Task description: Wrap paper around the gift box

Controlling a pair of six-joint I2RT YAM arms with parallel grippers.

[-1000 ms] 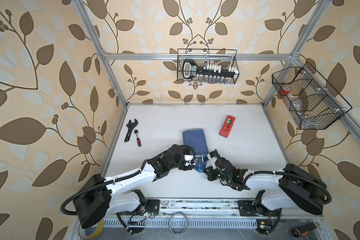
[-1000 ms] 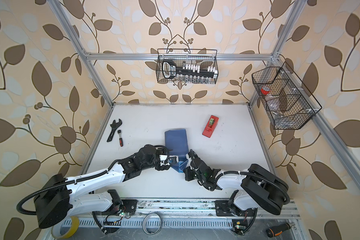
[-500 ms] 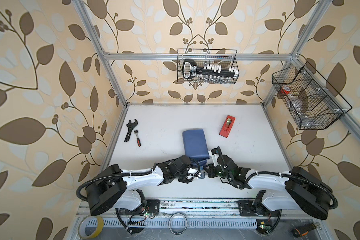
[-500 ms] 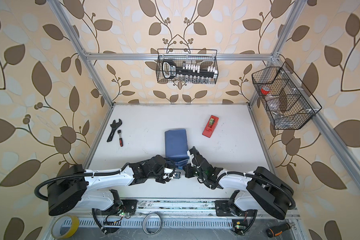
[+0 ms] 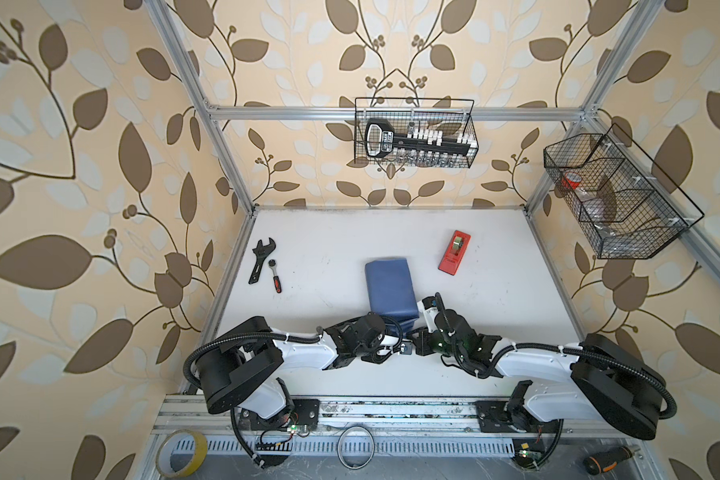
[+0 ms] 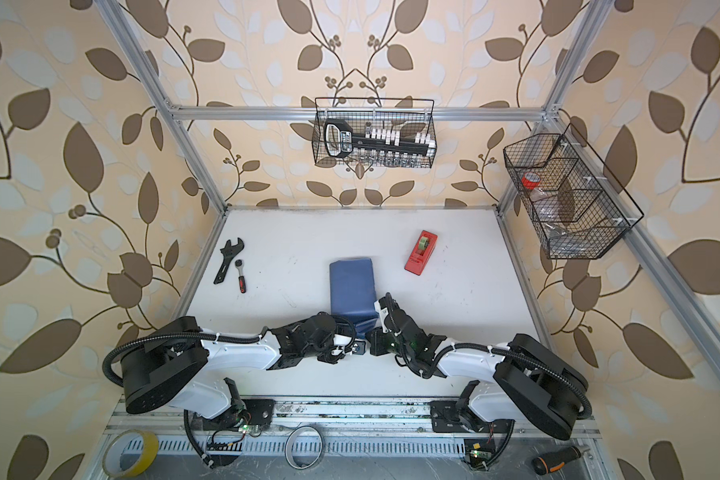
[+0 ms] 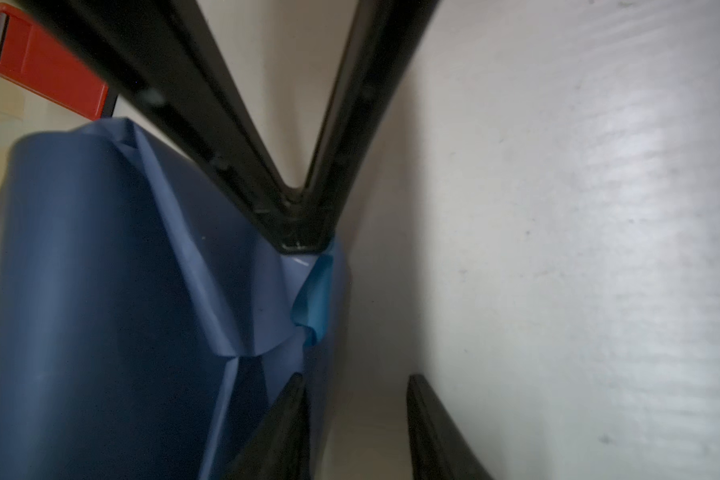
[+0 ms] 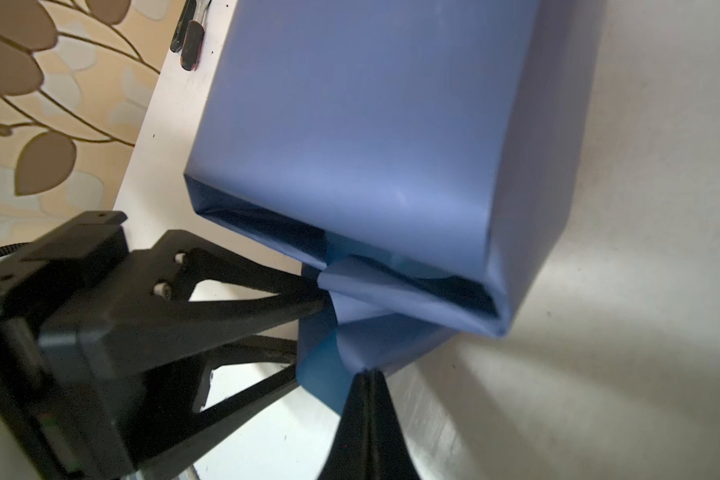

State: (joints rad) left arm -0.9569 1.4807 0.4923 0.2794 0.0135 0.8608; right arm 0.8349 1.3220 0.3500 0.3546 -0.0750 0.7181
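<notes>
Sleeved around the hidden gift box, the paper is lying on the table, long axis running away from both arms, its open near end meeting the right gripper, clamped on a flap, and the left gripper, jaws apart.

Inside the paper, the gift box, wholly hidden

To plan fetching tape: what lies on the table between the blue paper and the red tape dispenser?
Nothing: in both top views the stretch of white table between the paper and the red tape dispenser is bare.
</notes>
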